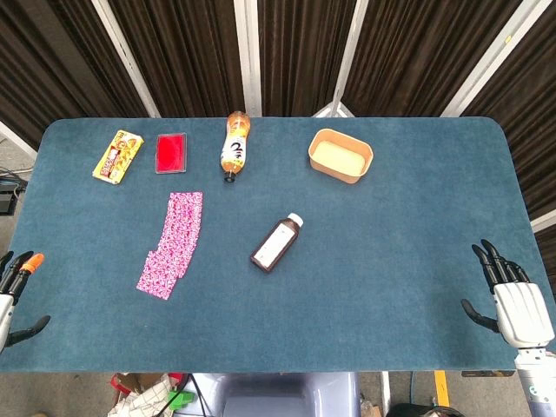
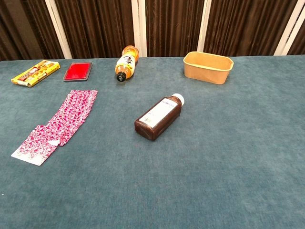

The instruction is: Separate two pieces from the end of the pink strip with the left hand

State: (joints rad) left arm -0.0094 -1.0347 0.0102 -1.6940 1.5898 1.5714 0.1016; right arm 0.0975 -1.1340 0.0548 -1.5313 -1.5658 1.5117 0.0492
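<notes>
The pink patterned strip (image 1: pixel 174 241) lies flat on the blue table, left of centre, running from far to near with a slight bend; the chest view shows the strip (image 2: pixel 59 123) with its near end lowest left. My left hand (image 1: pixel 12 294) is held above the table's left edge, well left of the strip, fingers apart and holding nothing. My right hand (image 1: pixel 512 300) is held above the right edge, fingers spread, empty. Neither hand appears in the chest view.
A dark brown bottle (image 1: pixel 277 243) lies on its side at mid table. At the back stand a yellow snack packet (image 1: pixel 118 156), a red flat box (image 1: pixel 171 153), an orange drink bottle (image 1: pixel 235 144) lying down and a tan bowl (image 1: pixel 340 155).
</notes>
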